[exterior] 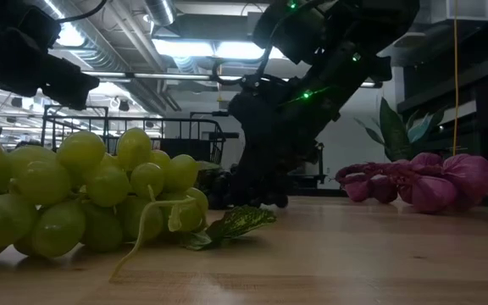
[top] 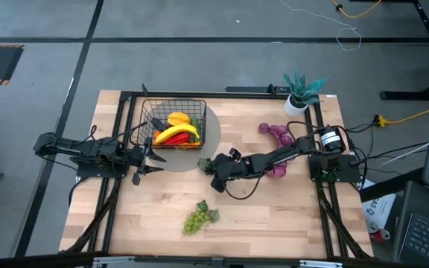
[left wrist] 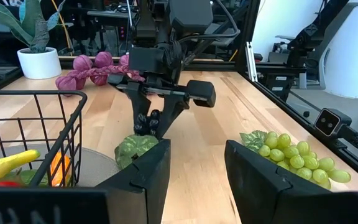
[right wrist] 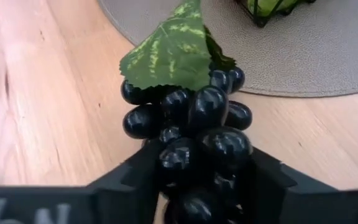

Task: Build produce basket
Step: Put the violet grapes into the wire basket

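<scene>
The black wire basket [top: 171, 112] stands on a round grey mat [top: 213, 132] and holds a yellow banana [top: 177, 132], a red chili and green pieces. My right gripper [top: 213, 168] is just right of the mat, shut on a bunch of dark grapes [right wrist: 197, 130] with a green leaf [right wrist: 169, 53]. My left gripper [top: 146, 160] hovers open near the basket's near left corner, touching nothing. A bunch of green grapes [top: 198, 217] lies on the table toward the near edge. The purple string [top: 276, 134] lies by the right arm. My right gripper holds the dark grape bunch pinched between its two fingers [right wrist: 132, 177], on the bunch's lower berries [right wrist: 194, 202]. It comes slanting down from the table's right. The leaf end [left wrist: 135, 149] points toward the basket and lies low at the mat's edge.
A white pot with a teal plant [top: 300, 93] stands at the far right corner. The purple string [top: 278, 170] runs on under the right arm. Black frame rails [top: 118, 208] run along both sides. Bare wood stretches between the green grapes and the right edge.
</scene>
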{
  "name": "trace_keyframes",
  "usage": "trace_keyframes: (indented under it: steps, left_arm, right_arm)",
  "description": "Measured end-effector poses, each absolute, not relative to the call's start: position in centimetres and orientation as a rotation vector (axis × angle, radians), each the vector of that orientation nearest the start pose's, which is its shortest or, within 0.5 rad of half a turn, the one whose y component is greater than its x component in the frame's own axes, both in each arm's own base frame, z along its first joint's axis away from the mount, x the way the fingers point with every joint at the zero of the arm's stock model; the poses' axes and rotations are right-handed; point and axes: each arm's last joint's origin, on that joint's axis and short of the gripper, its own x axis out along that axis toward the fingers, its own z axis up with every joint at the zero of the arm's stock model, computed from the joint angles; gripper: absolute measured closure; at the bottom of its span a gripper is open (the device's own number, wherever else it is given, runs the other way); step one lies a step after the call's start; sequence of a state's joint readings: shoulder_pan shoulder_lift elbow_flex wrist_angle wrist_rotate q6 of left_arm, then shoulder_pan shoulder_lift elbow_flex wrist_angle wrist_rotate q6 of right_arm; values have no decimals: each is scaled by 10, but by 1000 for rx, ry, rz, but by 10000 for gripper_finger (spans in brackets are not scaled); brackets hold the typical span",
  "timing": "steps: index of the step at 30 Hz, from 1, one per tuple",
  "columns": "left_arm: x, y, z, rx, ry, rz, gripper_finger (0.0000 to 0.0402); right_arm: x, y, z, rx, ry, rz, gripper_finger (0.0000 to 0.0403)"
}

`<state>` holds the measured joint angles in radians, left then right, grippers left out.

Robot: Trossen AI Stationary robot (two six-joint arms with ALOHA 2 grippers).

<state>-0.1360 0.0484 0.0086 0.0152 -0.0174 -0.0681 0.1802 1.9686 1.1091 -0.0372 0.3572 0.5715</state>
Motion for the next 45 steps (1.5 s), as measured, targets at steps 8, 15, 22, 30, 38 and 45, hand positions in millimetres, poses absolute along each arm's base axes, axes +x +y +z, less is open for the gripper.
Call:
trace_keyframes:
  steps: [8,15,22,30,38,45]
  left_arm:
    - [99,-13,164,-66,29,-118,255]
    - [99,-13,164,-66,28,-118,255]
    - [99,-13,164,-66,28,-118,255]
    - [99,-13,164,-66,28,-118,255]
    - [99,-13,164,-66,28,-118,255]
    - [99,-13,164,-66,28,-118,255]
  right_arm:
    - [383,60,127,355,768,-421,298]
    - [385,61,129,507,728,-444,301]
    - [395,74,138,454,663,-217,302]
    - [399,75,144,470,576,-213,302]
    - [402,75,157,469,495,-163,302]
    - [396,74,191,409,415,-122,302]
